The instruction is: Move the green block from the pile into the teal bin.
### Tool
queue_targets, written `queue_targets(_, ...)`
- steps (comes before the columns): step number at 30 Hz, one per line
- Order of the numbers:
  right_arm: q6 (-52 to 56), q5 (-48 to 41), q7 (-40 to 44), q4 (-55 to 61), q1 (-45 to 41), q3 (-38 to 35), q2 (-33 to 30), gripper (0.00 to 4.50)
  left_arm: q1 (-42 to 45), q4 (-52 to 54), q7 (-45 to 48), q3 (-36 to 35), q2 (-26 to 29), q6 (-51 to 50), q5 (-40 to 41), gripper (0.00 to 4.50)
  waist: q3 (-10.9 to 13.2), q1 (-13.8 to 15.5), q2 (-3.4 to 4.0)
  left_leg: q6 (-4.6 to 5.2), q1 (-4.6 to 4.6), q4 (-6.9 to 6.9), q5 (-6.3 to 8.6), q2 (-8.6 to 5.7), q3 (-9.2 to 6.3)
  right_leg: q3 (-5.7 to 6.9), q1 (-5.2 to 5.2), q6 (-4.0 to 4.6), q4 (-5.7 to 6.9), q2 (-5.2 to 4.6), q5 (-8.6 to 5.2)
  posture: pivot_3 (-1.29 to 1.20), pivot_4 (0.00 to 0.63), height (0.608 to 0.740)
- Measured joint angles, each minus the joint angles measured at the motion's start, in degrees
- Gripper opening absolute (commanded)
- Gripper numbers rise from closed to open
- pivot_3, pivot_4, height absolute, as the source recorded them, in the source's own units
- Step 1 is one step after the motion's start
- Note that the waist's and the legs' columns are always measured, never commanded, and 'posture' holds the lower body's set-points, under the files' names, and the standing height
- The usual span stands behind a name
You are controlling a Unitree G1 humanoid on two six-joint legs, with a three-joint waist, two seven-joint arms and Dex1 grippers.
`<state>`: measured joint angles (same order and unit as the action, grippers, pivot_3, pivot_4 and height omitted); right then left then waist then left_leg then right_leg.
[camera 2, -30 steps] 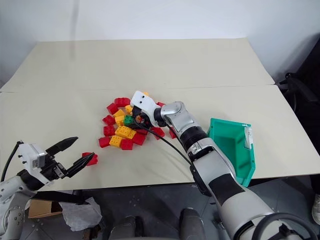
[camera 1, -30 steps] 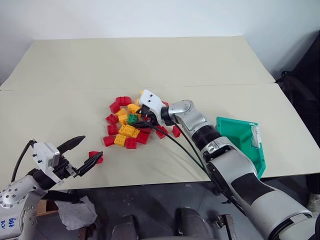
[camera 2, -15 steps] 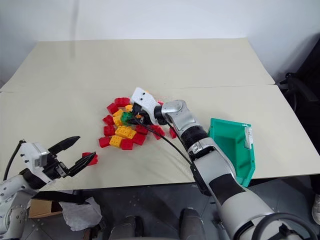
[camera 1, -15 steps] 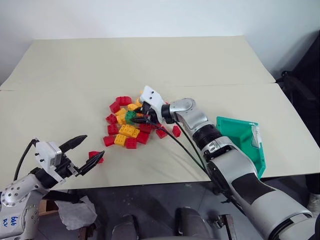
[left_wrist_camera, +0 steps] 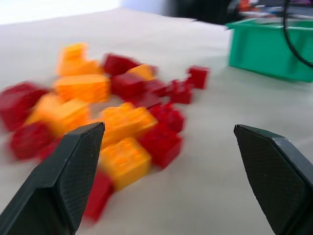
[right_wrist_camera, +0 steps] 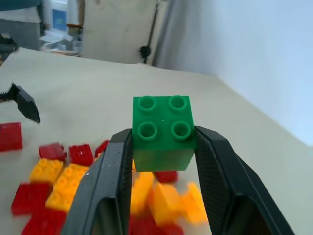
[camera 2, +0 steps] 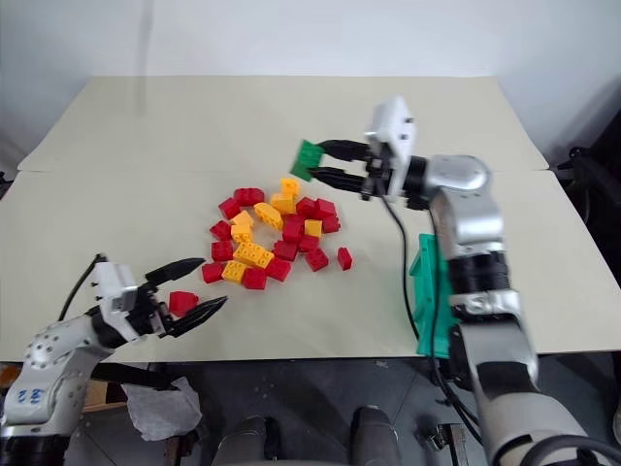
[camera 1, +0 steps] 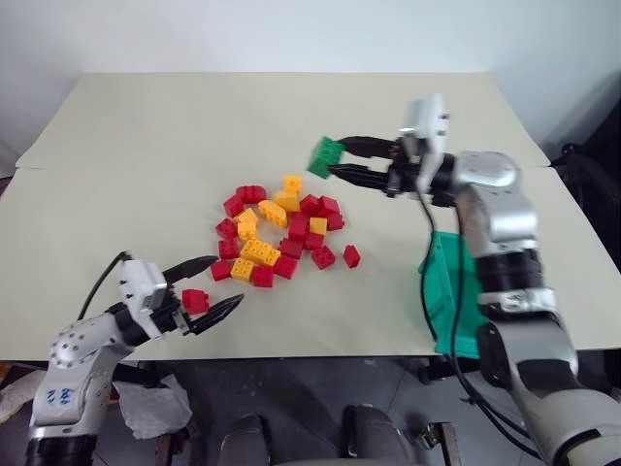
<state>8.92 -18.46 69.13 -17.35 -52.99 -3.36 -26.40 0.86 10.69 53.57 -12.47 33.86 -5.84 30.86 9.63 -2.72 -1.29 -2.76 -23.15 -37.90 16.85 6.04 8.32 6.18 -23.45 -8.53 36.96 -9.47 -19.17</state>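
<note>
Above beige table [camera 1: 146, 126], green block [camera 1: 326, 156] pinched in right pincer [camera 1: 342, 160]; left pincer [camera 1: 215, 288] spread.

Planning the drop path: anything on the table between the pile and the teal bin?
Bare tabletop lies between the pile and the teal bin; the stray red brick at the pile's edge is the nearest piece to the bin, seen in both eye views.
</note>
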Motion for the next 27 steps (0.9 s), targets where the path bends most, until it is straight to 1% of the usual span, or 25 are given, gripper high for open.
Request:
queue_targets(3,1.60,-4.24,2.74,11.65,10.02,-5.50,-9.53,1.51,3.67,-0.57,2.48,2.86,0.07,0.08,-0.46,4.50,0.01,1.10,0.02,-0.01,0.01,0.01,0.05,-0.01,0.02,0.00,0.00,0.00,-0.08,0.00,0.00,0.00,0.150,0.740)
queue_targets(5,3.68,-6.03,1.82,16.75,14.66,-8.49,-12.67,1.51,5.58,-2.11,3.59,4.28,0.00,0.07,-0.73,4.50,0.03,0.98,0.05,0.00,0.04,0.00,0.05,0.00,0.12,-0.01,-0.01,0.00,-0.10,0.00,0.00,0.00,0.150,0.740)
queue_targets(7,6.69,-8.05,-1.25,20.56,17.20,-10.85,-13.28,1.51,7.03,-3.31,4.21,5.33,-0.32,0.08,-0.88,4.50,0.03,0.62,0.06,-0.01,0.12,-0.02,0.04,0.02,0.19,-0.02,-0.01,0.00,-0.05,0.00,0.00,0.00,0.150,0.740)
queue_targets(10,7.89,-9.05,-5.58,24.29,22.76,-13.66,-13.52,1.51,8.88,-6.36,5.64,6.48,-0.85,0.40,-1.37,4.50,0.03,1.07,0.06,-0.01,0.13,-0.09,0.04,0.02,0.16,-0.01,0.07,0.00,-0.09,0.00,0.00,0.00,0.150,0.740)
queue_targets(13,7.51,-9.12,-7.31,26.39,28.57,-14.59,-13.82,1.51,9.77,-8.96,6.92,7.11,-0.96,0.67,-1.93,4.50,0.04,1.36,0.05,0.02,0.07,-0.11,0.06,0.01,0.14,-0.02,0.06,0.00,-0.12,0.00,0.00,0.00,0.150,0.740)
queue_targets(14,8.17,-9.50,-8.15,27.52,31.21,-15.78,-14.41,1.51,9.97,-9.30,7.47,6.96,-0.77,0.69,-1.92,4.50,0.04,1.53,0.05,0.02,0.07,-0.09,0.06,0.01,0.12,0.00,0.06,0.00,-0.11,0.00,0.00,0.00,0.150,0.740)
queue_targets(17,9.63,-10.44,-10.77,28.18,35.58,-20.28,-15.69,1.51,10.21,-9.82,8.42,6.32,0.23,0.98,-1.94,4.50,0.04,2.28,0.05,0.05,0.07,-0.11,0.08,0.00,0.15,-0.01,0.07,0.00,-0.15,0.00,0.01,0.00,0.150,0.740)
queue_targets(18,8.50,-10.19,-10.74,28.18,37.30,-21.70,-16.47,1.51,10.16,-9.95,8.54,6.13,0.25,1.08,-1.94,4.50,0.04,2.50,0.05,0.06,0.07,-0.10,0.09,0.00,0.16,-0.01,0.07,0.00,-0.21,0.00,0.01,0.00,0.150,0.740)
queue_targets(20,6.73,-9.67,-10.47,28.15,39.89,-22.75,-17.66,1.51,9.72,-10.03,8.52,5.97,0.25,1.10,-1.94,4.50,0.04,2.58,0.05,0.06,0.08,-0.11,0.09,0.01,0.17,-0.01,0.07,0.00,-0.21,0.00,0.01,0.00,0.150,0.740)
queue_targets(22,6.70,-10.15,-11.68,28.18,40.61,-24.32,-17.65,1.51,9.35,-9.94,8.46,5.93,0.24,1.07,-1.94,4.50,0.04,2.52,0.06,0.06,0.08,-0.14,0.09,0.01,0.19,-0.03,0.07,0.00,-0.20,0.00,0.01,0.00,0.150,0.740)
queue_targets(25,7.79,-12.52,-13.63,29.34,42.28,-28.88,-18.16,1.51,7.81,-9.10,8.33,5.67,0.19,1.00,-1.86,4.50,0.04,2.73,0.06,0.06,0.08,-0.13,0.09,0.01,0.16,-0.03,0.08,0.00,-0.17,0.00,0.01,0.00,0.150,0.740)
queue_targets(27,9.06,-13.54,-13.74,30.66,45.55,-32.21,-19.44,1.51,6.96,-9.11,8.32,5.64,0.12,0.90,-1.85,4.50,0.05,2.92,0.05,0.08,0.08,-0.12,0.10,0.00,0.15,-0.03,0.08,0.00,-0.19,0.00,0.01,0.00,0.150,0.740)
